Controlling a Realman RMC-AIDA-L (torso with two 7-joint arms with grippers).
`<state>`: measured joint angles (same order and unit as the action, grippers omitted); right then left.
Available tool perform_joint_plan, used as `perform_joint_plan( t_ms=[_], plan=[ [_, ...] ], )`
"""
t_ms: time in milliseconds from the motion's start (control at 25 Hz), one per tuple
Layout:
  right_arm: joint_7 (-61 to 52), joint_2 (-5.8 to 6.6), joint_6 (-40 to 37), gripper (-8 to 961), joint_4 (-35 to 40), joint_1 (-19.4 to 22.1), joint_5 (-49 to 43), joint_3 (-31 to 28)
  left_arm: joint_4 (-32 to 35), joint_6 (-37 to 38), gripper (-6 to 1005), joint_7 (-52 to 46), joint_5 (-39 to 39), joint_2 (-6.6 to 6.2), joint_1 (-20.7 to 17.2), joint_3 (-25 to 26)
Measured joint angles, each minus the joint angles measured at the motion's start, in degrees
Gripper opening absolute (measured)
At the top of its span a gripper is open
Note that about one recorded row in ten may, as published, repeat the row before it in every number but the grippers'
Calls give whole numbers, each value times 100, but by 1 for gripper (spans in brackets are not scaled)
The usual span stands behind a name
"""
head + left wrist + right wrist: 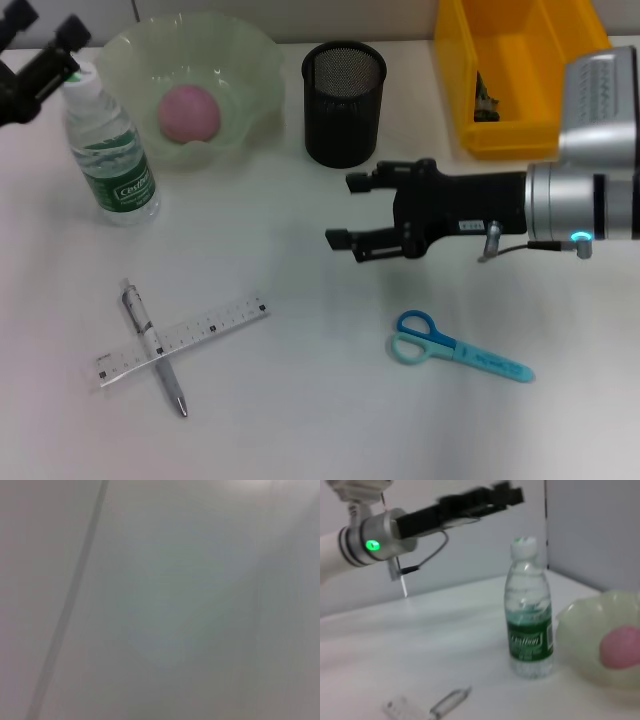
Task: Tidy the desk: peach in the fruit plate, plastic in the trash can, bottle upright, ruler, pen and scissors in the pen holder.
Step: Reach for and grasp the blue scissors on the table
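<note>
A pink peach point(189, 112) lies in the pale green fruit plate point(250, 60). The water bottle point(112, 150) stands upright to its left, with my left gripper point(55, 22) open just above its cap. The black mesh pen holder point(343, 100) looks empty. My right gripper point(342, 212) is open and empty, above the table in front of the holder. Blue scissors point(455, 348) lie below it. A pen point(155, 348) lies across a clear ruler point(200, 328) at the front left. The right wrist view shows the bottle point(529, 610), peach point(620, 647) and left gripper point(490, 500).
A yellow bin point(520, 130) stands at the back right with a small dark thing point(486, 100) inside. The left wrist view shows only a blurred pale surface.
</note>
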<state>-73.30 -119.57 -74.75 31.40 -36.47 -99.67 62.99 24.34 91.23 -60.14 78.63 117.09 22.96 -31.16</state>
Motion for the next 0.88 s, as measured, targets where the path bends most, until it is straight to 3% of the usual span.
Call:
perform_joint_plan(
  t_ms=[280, 400, 680, 880],
  plan=[
    [-184, 24, -76, 828, 154, 21, 296, 25, 476, 1522, 786, -978, 856, -272, -56, -1026],
    [-446, 37, -221, 828, 263, -26, 207, 30, 532, 1612, 786, -1006, 1223, -272, -56, -1163],
    [-2111, 50, -1163, 827, 1640, -184, -1300, 58, 522, 1427, 784, -466, 2472, -74, -64, -1220],
    [-3743, 49, -2086, 827, 2771, -547, -2686, 471, 455, 1202, 784, 28, 2648, 31, -136, -1226]
  ],
)
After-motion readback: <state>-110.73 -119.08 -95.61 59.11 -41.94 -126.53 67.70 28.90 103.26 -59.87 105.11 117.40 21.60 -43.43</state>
